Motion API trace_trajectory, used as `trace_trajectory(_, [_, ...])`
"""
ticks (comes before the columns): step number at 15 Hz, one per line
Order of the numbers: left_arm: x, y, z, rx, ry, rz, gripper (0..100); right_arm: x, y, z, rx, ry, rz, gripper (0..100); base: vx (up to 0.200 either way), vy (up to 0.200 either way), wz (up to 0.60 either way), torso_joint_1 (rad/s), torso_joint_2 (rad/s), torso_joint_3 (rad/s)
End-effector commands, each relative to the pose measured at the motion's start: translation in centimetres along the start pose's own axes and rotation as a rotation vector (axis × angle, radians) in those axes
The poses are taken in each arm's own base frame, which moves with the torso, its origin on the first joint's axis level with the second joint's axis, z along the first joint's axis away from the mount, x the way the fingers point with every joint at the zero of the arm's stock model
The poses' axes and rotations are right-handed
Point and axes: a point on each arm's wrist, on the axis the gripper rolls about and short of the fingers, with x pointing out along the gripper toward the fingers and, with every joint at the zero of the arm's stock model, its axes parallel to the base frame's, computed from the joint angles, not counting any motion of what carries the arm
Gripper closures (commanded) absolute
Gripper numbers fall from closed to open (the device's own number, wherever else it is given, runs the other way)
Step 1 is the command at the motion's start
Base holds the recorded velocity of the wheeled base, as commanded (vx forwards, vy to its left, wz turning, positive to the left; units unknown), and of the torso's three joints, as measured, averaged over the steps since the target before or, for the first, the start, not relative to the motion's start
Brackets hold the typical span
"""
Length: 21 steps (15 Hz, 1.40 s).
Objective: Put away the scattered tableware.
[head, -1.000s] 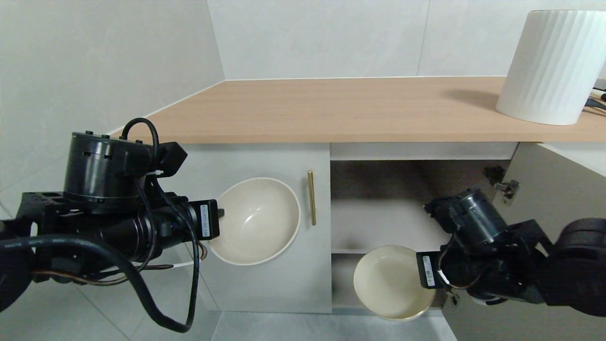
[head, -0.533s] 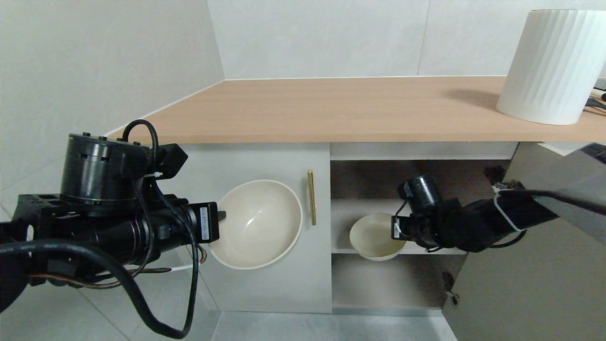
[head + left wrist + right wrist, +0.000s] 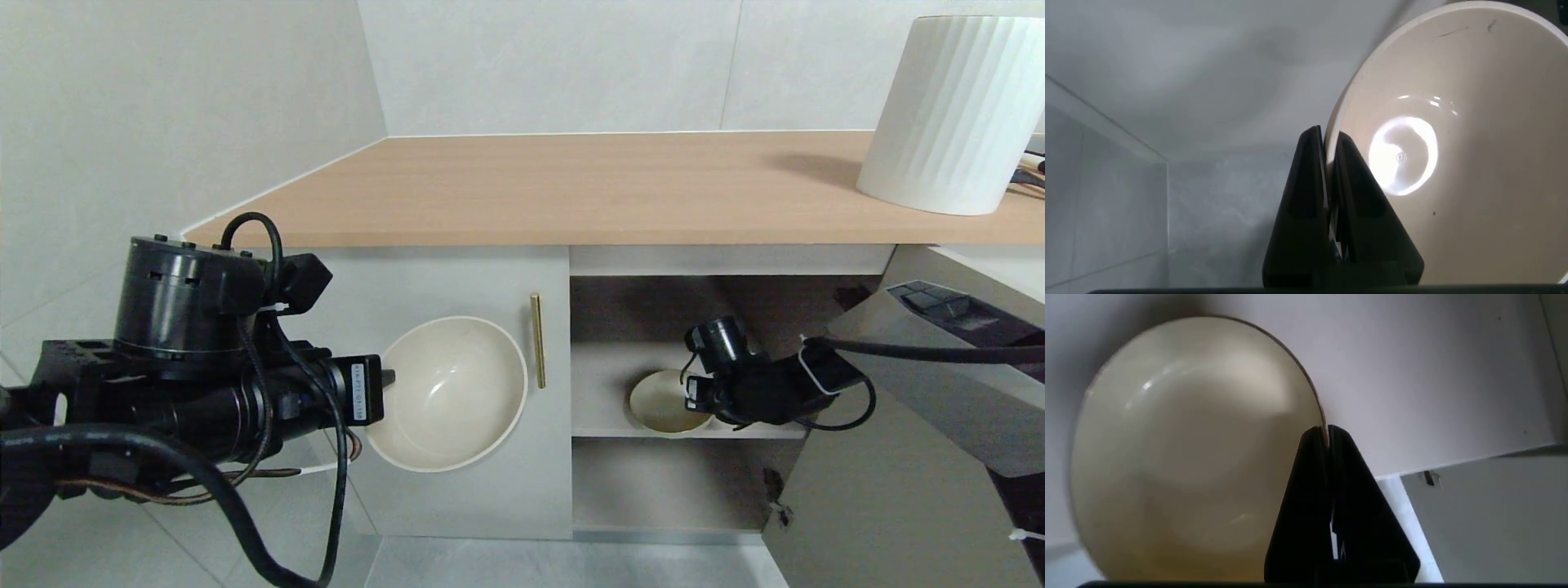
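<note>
My left gripper is shut on the rim of a large cream bowl, held tilted in the air before the closed left cabinet door. My right gripper reaches into the open cabinet and is shut on the rim of a smaller cream bowl. That bowl is low over the middle shelf; whether it touches the shelf I cannot tell.
A wooden countertop runs above the cabinet, with a white ribbed container at its right end. The right cabinet door stands swung open. A brass handle is on the closed door. Grey floor tiles lie below.
The right arm has carried the smaller bowl down and deep into the cabinet onto shelf level. The left arm with the large bowl has barely shifted.
</note>
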Motion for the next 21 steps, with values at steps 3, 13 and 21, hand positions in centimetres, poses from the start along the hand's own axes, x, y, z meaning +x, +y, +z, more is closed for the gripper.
trace_trajectory(3, [0.3, 0.0, -0.1, 0.002, 0.010, 0.002, 100, 1.7, 0.6, 0.0, 0.011, -0.019, -0.021, 100, 0.000, 0.000, 0.00, 0.000, 0.00, 0.000])
trace_trajectory(13, [0.3, -0.3, -0.2, 0.007, 0.011, -0.005, 100, 2.5, 1.3, 0.7, 0.032, -0.057, -0.022, 0, 0.000, 0.000, 0.00, 0.000, 0.00, 0.000])
trace_trajectory(21, [1.0, -0.5, -0.7, 0.015, 0.043, -0.010, 100, -7.1, 0.8, 2.9, 0.079, -0.008, 0.128, 0, 0.000, 0.000, 0.00, 0.000, 0.00, 0.000])
